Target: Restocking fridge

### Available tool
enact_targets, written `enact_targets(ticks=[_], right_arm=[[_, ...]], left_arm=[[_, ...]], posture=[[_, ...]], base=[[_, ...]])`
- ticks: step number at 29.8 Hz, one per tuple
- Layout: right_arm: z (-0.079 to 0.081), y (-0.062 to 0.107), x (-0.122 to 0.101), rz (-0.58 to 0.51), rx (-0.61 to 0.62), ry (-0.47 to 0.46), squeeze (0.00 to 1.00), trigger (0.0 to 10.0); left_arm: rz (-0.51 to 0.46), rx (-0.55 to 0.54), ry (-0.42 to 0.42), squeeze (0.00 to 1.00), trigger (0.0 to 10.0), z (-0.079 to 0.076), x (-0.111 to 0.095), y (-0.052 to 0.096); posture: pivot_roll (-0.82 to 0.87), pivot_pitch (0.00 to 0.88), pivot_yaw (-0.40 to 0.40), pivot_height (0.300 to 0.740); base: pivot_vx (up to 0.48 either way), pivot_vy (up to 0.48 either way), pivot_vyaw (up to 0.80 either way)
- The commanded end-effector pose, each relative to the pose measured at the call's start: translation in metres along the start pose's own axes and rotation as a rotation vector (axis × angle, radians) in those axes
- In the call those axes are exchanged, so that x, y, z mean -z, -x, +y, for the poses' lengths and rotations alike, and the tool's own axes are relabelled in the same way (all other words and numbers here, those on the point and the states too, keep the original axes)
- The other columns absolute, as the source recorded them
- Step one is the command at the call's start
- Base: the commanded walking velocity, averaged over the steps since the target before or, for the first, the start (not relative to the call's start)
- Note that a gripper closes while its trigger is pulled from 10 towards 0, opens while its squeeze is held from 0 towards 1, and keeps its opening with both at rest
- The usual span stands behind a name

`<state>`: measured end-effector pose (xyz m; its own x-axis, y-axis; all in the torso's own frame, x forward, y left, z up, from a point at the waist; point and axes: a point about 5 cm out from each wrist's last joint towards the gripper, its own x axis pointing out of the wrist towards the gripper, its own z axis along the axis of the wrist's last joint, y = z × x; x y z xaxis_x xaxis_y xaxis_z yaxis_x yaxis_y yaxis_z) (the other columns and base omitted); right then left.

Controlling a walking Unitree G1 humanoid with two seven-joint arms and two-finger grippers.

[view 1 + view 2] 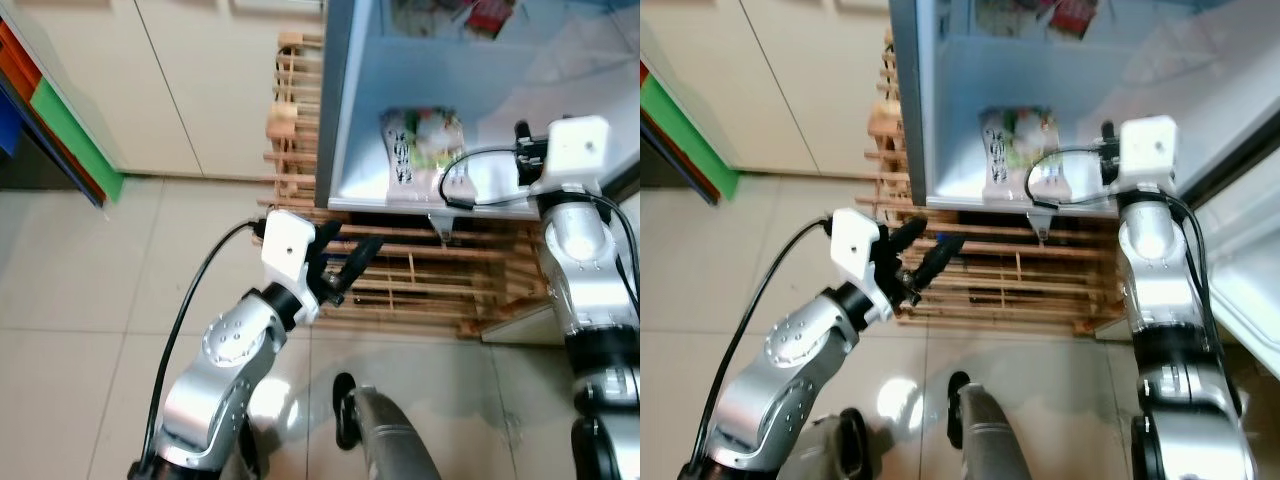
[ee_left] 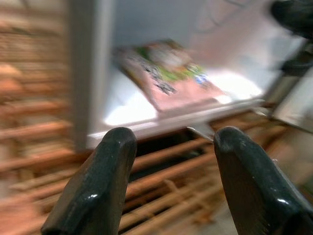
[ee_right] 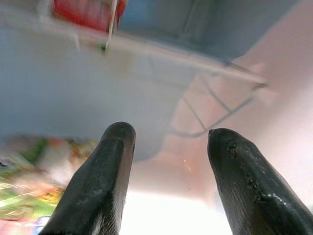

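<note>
Tiled floor, open fridge on wooden slat rack. Food packet flat on bottom shelf, likely just stocked. Left tool and right tool both spread, empty.

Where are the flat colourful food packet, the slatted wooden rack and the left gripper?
Flat colourful food packet (image 1: 422,140), left eye view, middle of its printed face.
Slatted wooden rack (image 1: 400,290), left eye view, a front slat.
Left gripper (image 1: 345,262), left eye view, between its black fingertips.

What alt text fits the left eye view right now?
A colourful food packet lies on the open fridge's bottom shelf. The empty, open left gripper hovers before the wooden rack beneath; the right arm reaches toward the shelf edge.
</note>
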<state>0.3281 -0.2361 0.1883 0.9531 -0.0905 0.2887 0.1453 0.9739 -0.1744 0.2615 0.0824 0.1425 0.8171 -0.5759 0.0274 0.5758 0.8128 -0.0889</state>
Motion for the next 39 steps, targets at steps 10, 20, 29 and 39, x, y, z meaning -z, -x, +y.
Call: enact_targets(ticks=[10, 20, 29, 39], right_arm=[[0.019, 0.100, 0.042, 0.194, -0.026, -0.123, 0.00, 10.0], [0.014, 0.098, 0.045, 0.237, -0.039, -0.105, 0.00, 10.0], [0.027, 0.088, 0.048, 0.259, -0.097, -0.059, 0.00, 10.0], [0.035, 0.090, 0.046, 0.266, -0.119, -0.072, 0.00, 10.0]], left_arm=[[-0.062, -0.162, -0.066, 0.00, 10.0, 0.024, -0.004, -0.002], [-0.107, -0.195, -0.066, 0.00, 10.0, 0.025, -0.007, -0.018], [-0.113, -0.189, -0.103, 0.00, 10.0, 0.028, -0.009, -0.029], [-0.130, -0.158, -0.076, 0.00, 10.0, 0.026, -0.012, -0.032]], posture=[[-0.19, 0.000, 0.030, 0.740], [-0.20, 0.000, 0.015, 0.740], [-0.20, 0.000, 0.017, 0.740], [-0.19, 0.007, 0.017, 0.740]], base=[[0.000, 0.000, 0.00], [-0.176, 0.000, 0.00], [0.000, 0.000, 0.00], [0.323, 0.000, 0.00]])
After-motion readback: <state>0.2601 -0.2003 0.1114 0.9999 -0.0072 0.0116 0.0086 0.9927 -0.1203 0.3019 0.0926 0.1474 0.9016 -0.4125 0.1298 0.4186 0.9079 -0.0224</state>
